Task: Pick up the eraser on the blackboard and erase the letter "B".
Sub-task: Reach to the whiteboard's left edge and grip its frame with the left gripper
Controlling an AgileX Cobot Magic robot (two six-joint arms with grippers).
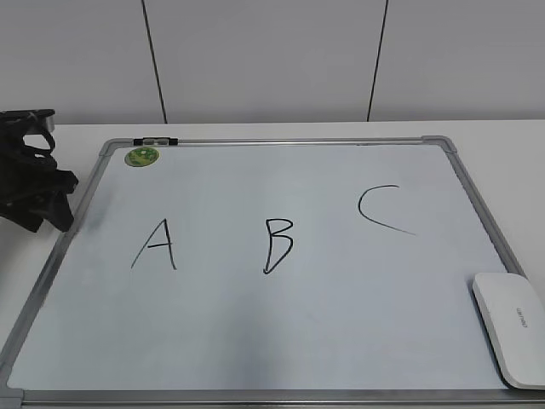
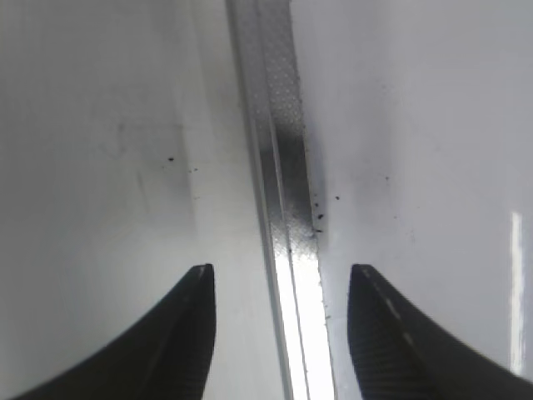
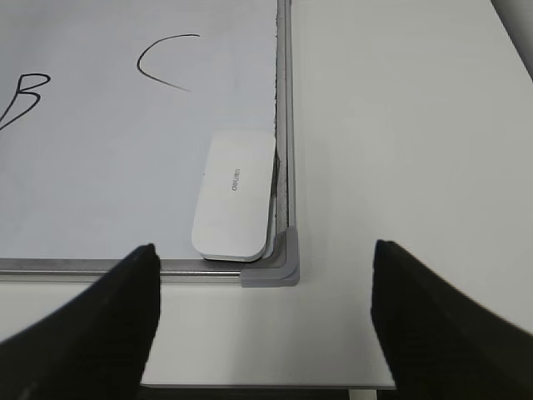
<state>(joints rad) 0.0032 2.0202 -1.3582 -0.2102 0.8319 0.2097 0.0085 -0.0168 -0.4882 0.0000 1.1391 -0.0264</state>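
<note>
1. Exterior view, far left: the left gripper [image 1: 34,183] sits dark and bulky at the blackboard's [image 1: 255,341] left edge, over the white surface [image 1: 511,145]. Finger state unreadable here.
2. Left wrist view alone shows it: left gripper [image 2: 281,292] spread, two dark fingers [image 2: 187,333] straddling the silver frame [image 2: 279,167], nothing held. Small black specks beside the frame.
3. Top left of board: a round green magnet [image 1: 142,156], a small black clip [image 1: 156,141] on the frame above it. Seen only from outside.
4. Writing, left to right: "A" [image 1: 156,244], the letter "B" [image 1: 278,245] mid-board and whole, "C" [image 1: 383,210].
5. Right wrist view cuts the "A"; only part of "B" [image 3: 23,98] and "C" [image 3: 166,62] show.
6. The eraser [image 1: 513,328] lies flat in the board's near right corner, against the frame. Right wrist view [image 3: 236,196] shows grey lettering, seems "deli"; not certain.
7. Right gripper [image 3: 265,321]: fingers [image 3: 108,325] wide apart, empty, above the grey corner piece [image 3: 279,268], clear of the eraser. Not visible in the exterior view.
</note>
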